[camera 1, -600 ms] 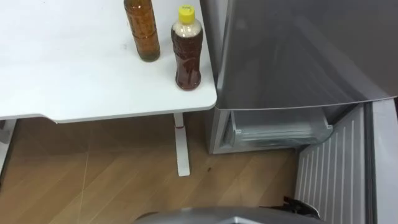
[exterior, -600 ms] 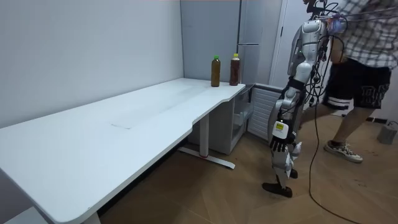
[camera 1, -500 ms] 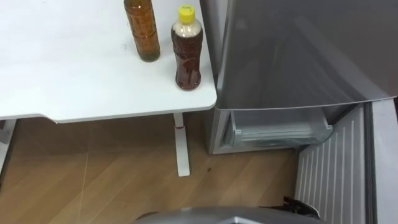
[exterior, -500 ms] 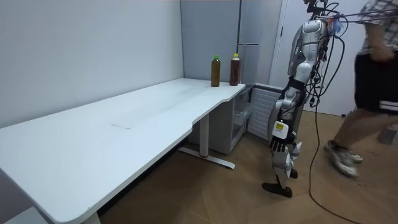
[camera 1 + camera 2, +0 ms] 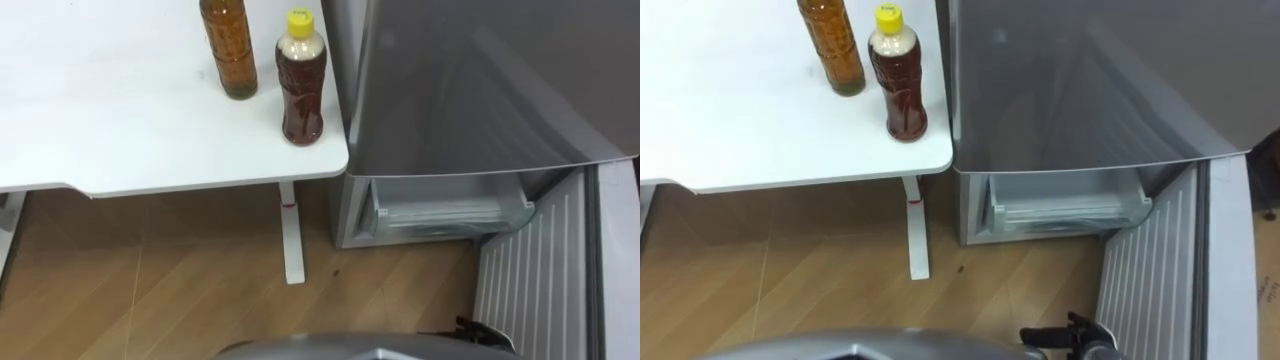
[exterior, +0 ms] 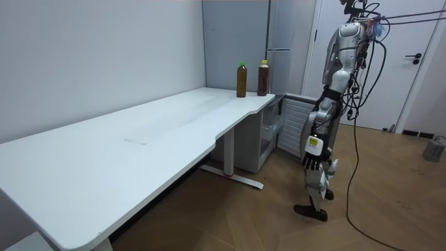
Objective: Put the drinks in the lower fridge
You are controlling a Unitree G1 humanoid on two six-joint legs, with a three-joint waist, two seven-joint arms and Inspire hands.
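Note:
Two bottles of brown drink stand near the white table's right corner. The yellow-capped bottle is nearest the fridge. The other bottle stands just left of it, its top cut off; the room view shows the green-capped bottle beside the yellow-capped bottle. The silver fridge stands right of the table, its lower compartment open with a clear drawer showing. I stand upright before the open lower door, arms hanging. My left hand hangs relaxed by my thigh. Dark fingers of my right hand show low down.
The table's white leg stands on the wood floor close to the fridge. The open ribbed door juts out at my right. A long stretch of table runs toward the room view's left. A white room door is behind me.
A person behind me in the room view has walked off to that view's right and out of the picture. The bottles, the fridge and my arms have not moved.

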